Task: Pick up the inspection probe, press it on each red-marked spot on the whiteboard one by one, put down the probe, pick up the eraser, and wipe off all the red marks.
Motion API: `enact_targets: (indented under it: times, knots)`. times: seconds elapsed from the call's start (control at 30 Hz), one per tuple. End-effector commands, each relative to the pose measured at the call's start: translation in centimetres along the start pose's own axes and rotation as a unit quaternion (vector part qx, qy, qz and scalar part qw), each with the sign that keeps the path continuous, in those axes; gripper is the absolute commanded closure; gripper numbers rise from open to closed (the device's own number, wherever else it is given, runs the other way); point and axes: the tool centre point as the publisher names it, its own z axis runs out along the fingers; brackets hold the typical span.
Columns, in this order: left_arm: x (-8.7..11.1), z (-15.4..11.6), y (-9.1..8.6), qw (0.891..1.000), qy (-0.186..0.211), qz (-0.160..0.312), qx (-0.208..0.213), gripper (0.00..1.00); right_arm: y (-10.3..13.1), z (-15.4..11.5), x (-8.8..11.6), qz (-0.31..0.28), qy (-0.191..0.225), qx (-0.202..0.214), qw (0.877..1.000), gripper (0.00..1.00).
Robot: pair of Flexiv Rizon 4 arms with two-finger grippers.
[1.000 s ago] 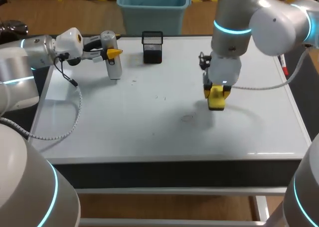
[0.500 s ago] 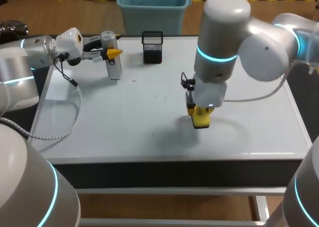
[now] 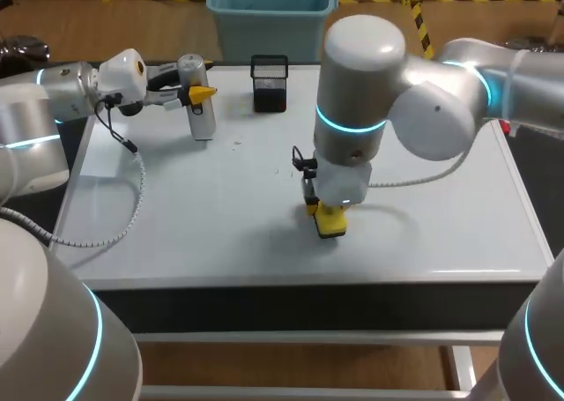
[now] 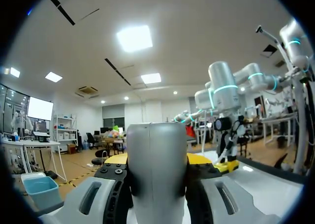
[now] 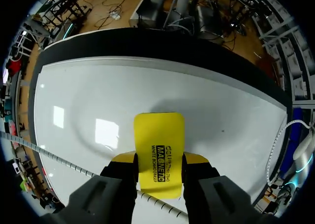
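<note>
The right gripper (image 3: 327, 214) is clamped on the yellow eraser (image 5: 158, 150), which is held just above the whiteboard (image 3: 203, 216), nearer the front edge than the black mesh holder (image 3: 269, 83) and to its right. The left gripper (image 3: 199, 93) is closed around the grey inspection probe (image 3: 198, 110), which is held upright just left of the holder.

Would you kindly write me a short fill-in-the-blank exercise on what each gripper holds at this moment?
1. The right gripper is shut on an eraser coloured ____.
2. The left gripper is shut on the inspection probe, which is held ____ above the whiteboard.
3. The mesh holder near the probe is coloured ____.
Missing words: yellow; upright; black.
</note>
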Motion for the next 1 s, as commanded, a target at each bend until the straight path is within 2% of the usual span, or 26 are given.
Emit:
enact_targets:
  times: [0.03,0.27,0.47,1.0]
  knots:
    - [-0.1,0.0,-0.1,1.0,0.001,0.0,0.0,1.0,-1.3,1.4,-1.1,-0.002,0.011,-0.007,1.0,1.0]
    - [-0.1,0.0,-0.1,1.0,0.001,0.0,0.0,1.0,-1.9,1.9,-1.2,-0.007,0.009,-0.005,1.0,1.0]
    - [-0.1,0.0,-0.1,1.0,0.001,0.0,0.0,1.0,-2.4,2.2,-0.3,-0.006,0.01,-0.011,1.0,1.0]
    - [-0.1,0.0,-0.1,1.0,0.001,0.0,0.0,1.0,-5.3,3.1,4.5,0.055,0.017,-0.014,0.998,1.0]
